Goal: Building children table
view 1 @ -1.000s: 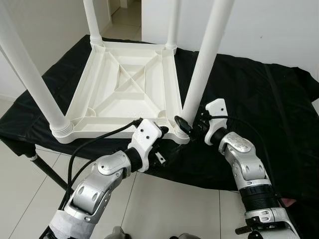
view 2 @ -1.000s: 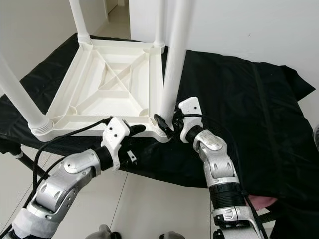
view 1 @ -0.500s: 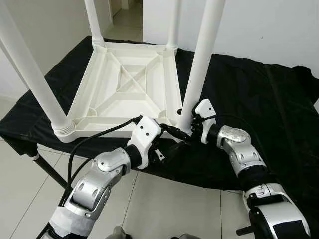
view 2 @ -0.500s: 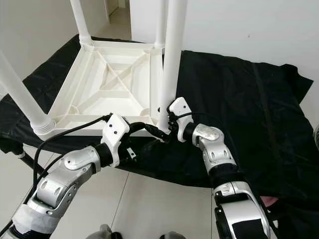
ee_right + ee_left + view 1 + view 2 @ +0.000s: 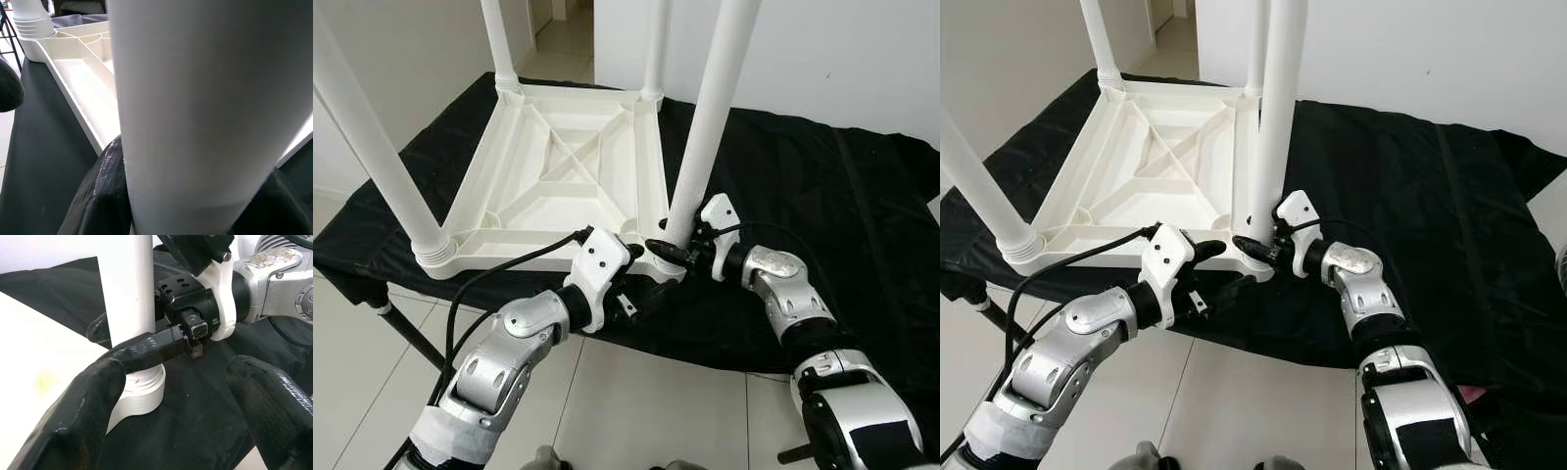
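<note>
A white children's table [image 5: 558, 176] lies upside down on a black cloth [image 5: 822, 215], its legs pointing up. My right gripper [image 5: 673, 245] is shut on the near right leg [image 5: 705, 127] just above its ribbed socket. In the right wrist view that leg [image 5: 195, 107] runs between the two black fingers [image 5: 102, 196]. My left gripper [image 5: 1224, 269] hovers open just in front of the same corner, touching nothing. The left wrist view looks between its fingers [image 5: 73, 421] at the right gripper's finger lying across the leg [image 5: 129, 289].
Three more legs stand upright: near left [image 5: 382, 157], far left [image 5: 496, 39] and far right [image 5: 654, 49]. The cloth-covered stand ends at a front edge above the tiled floor [image 5: 636, 401]. A white wall [image 5: 842, 59] is behind, and a doorway at the back left.
My right forearm has swung out and its gripper has closed around the base of the near right leg. The left gripper has stayed by the corner, its fingers still spread.
</note>
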Robot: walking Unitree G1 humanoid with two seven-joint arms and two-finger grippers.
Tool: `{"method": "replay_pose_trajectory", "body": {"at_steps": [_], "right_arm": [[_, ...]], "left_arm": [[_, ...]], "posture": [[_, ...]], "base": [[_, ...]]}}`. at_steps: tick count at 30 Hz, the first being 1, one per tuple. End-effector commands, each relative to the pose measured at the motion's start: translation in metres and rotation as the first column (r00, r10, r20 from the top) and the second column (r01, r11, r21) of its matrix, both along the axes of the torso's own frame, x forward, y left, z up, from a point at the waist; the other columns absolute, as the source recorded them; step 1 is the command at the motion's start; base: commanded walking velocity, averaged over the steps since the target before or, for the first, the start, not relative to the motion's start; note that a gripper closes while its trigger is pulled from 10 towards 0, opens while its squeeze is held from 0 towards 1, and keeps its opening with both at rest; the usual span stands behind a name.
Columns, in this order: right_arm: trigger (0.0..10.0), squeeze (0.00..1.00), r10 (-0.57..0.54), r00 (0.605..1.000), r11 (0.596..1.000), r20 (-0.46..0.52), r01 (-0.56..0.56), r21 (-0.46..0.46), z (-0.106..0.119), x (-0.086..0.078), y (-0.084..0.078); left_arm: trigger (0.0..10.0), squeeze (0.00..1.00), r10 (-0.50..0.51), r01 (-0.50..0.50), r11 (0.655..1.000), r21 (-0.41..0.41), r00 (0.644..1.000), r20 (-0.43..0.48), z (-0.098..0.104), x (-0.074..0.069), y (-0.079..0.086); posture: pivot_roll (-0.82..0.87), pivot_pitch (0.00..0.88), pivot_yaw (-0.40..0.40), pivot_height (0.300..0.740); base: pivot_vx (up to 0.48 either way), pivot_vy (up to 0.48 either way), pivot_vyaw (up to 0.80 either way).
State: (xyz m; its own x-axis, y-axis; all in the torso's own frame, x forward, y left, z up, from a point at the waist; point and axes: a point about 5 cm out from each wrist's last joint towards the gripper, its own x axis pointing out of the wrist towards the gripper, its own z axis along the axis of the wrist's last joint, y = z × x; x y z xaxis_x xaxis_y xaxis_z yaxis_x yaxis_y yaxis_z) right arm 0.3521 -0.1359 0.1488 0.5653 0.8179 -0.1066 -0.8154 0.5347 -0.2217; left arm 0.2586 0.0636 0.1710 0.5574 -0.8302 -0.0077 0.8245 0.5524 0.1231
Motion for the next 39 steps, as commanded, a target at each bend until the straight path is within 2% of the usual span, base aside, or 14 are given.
{"method": "replay_pose_trajectory", "body": {"at_steps": [1, 3, 8, 12, 13, 16, 18, 19, 21, 22, 25, 29, 33, 39], "right_arm": [[0.0, 0.0, 0.025, 0.999, 0.999, -0.046, -0.026, -0.024, -0.012, -0.005, -0.002], [10.0, 0.0, -0.011, 1.0, 1.0, -0.02, 0.011, 0.003, -0.009, -0.005, -0.002], [10.0, 0.0, -0.052, 0.999, 0.997, 0.003, 0.052, 0.05, -0.003, -0.006, -0.001], [10.0, 0.0, -0.195, 0.979, 0.978, 0.054, 0.19, 0.087, 0.003, -0.008, 0.002], [10.0, 0.0, -0.264, 0.962, 0.959, 0.068, 0.254, 0.129, 0.007, -0.01, 0.004], [10.0, 0.0, -0.306, 0.949, 0.943, 0.075, 0.291, 0.159, 0.009, -0.012, 0.005], [10.0, 0.0, -0.405, 0.912, 0.898, 0.059, 0.385, 0.213, 0.01, -0.017, 0.009], [10.0, 0.0, -0.405, 0.912, 0.898, 0.059, 0.385, 0.213, 0.01, -0.017, 0.009], [10.0, 0.0, -0.513, 0.857, 0.84, 0.037, 0.493, 0.228, 0.005, -0.023, 0.015], [10.0, 0.0, -0.513, 0.857, 0.84, 0.037, 0.493, 0.228, 0.005, -0.023, 0.015], [10.0, 0.0, -0.631, 0.776, 0.749, 0.001, 0.608, 0.263, 0.0, -0.034, 0.03], [10.0, 0.0, -0.662, 0.749, 0.722, -0.008, 0.641, 0.262, 0.0, -0.038, 0.038], [10.0, 0.0, -0.659, 0.752, 0.723, -0.014, 0.639, 0.262, 0.002, -0.044, 0.05], [10.0, 0.0, -0.68, 0.732, 0.704, -0.025, 0.663, 0.256, 0.005, -0.047, 0.05]], "left_arm": [[10.0, 0.0, -0.017, 0.017, 1.0, -0.004, 1.0, 0.004, 0.001, -0.002, -0.001], [10.0, 0.0, -0.02, 0.02, 1.0, -0.005, 1.0, 0.003, 0.001, -0.002, -0.002], [10.0, 0.0, -0.022, 0.022, 1.0, -0.007, 1.0, 0.001, 0.001, -0.003, -0.002], [10.0, 0.0, -0.021, 0.021, 1.0, -0.007, 1.0, -0.003, 0.0, -0.004, -0.002], [10.0, 0.0, -0.02, 0.02, 1.0, -0.006, 1.0, -0.004, -0.001, -0.003, -0.002], [10.0, 0.0, -0.02, 0.02, 1.0, -0.006, 1.0, -0.004, -0.001, -0.003, -0.002], [10.0, 0.0, -0.018, 0.018, 1.0, -0.007, 1.0, -0.004, -0.001, -0.003, -0.001], [10.0, 0.0, -0.018, 0.018, 1.0, -0.007, 1.0, -0.004, -0.001, -0.003, -0.001], [10.0, 0.0, -0.017, 0.017, 1.0, -0.009, 1.0, -0.003, -0.001, -0.003, -0.002], [10.0, 0.0, -0.017, 0.017, 1.0, -0.009, 1.0, -0.003, -0.001, -0.003, -0.002], [10.0, 0.0, -0.019, 0.019, 1.0, -0.009, 1.0, -0.001, -0.001, -0.002, -0.003], [10.0, 0.0, -0.019, 0.019, 1.0, -0.008, 1.0, 0.001, -0.001, -0.002, -0.003], [10.0, 0.0, -0.014, 0.014, 1.0, -0.012, 1.0, 0.001, 0.0, -0.001, -0.002], [10.0, 0.0, -0.019, 0.019, 1.0, -0.014, 1.0, 0.0, 0.0, -0.001, -0.003]], "posture": [[-0.06, 0.04, 0.003, 0.74], [-0.07, 0.046, 0.002, 0.74], [-0.06, 0.049, -0.003, 0.74], [-0.07, 0.049, -0.004, 0.74], [-0.07, 0.05, -0.004, 0.74], [-0.07, 0.05, -0.004, 0.74], [-0.07, 0.05, -0.006, 0.74], [-0.07, 0.05, -0.006, 0.74], [-0.07, 0.051, -0.006, 0.74], [-0.07, 0.051, -0.006, 0.74], [-0.08, 0.051, -0.007, 0.74], [-0.08, 0.05, -0.011, 0.74], [-0.07, 0.051, -0.01, 0.74], [-0.08, 0.051, -0.007, 0.74]], "base": [[0.0, 0.0, 0.0], [0.0, 0.0, 0.0], [0.0, 0.0, 0.0], [0.0, 0.0, 0.0], [0.0, 0.0, 0.0], [0.0, 0.0, 0.0], [0.0, 0.0, 0.0], [0.0, 0.0, 0.0], [0.0, 0.0, 0.0], [0.0, 0.0, 0.0], [0.0, 0.0, 0.0], [0.0, 0.0, 0.0], [0.0, 0.0, 0.0], [0.0, 0.0, 0.0]]}}
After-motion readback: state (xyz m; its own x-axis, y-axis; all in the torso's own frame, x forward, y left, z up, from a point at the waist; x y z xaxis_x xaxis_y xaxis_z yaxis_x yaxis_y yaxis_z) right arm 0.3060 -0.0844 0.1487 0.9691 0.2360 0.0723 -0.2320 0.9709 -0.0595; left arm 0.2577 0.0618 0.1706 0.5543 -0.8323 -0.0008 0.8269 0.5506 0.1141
